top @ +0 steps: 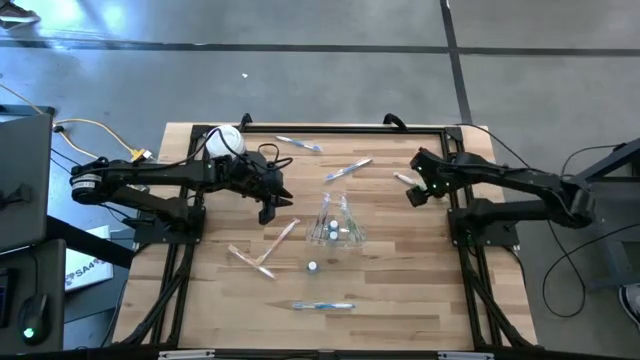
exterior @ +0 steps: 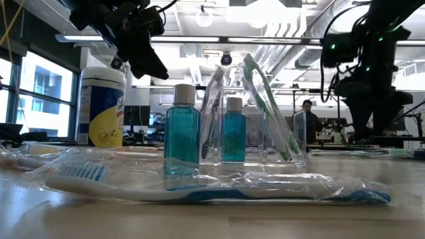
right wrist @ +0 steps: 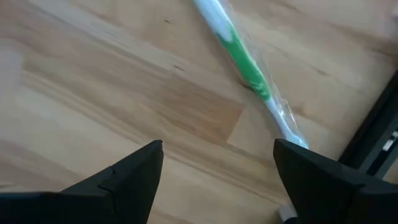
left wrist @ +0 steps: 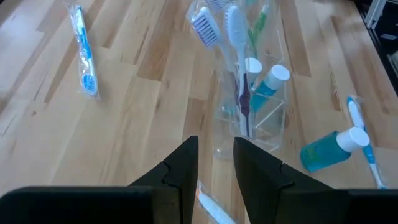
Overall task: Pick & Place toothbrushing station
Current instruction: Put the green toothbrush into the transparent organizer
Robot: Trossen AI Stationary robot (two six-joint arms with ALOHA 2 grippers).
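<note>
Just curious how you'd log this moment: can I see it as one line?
left hand: narrow gap, empty, left of clear holder | right hand: open, over green toothbrush

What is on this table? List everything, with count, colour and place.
clear holder: one, see-through, centre, holding several brushes
teal bottles: three seen, white caps; two in the holder, one just outside it
wrapped toothbrushes: six loose; blue by the edge opposite the canister, green by right gripper, others scattered
canister: one, white lid, yellow label, beside left arm
left gripper: slightly open, empty, beside holder
right gripper: open, empty
</note>
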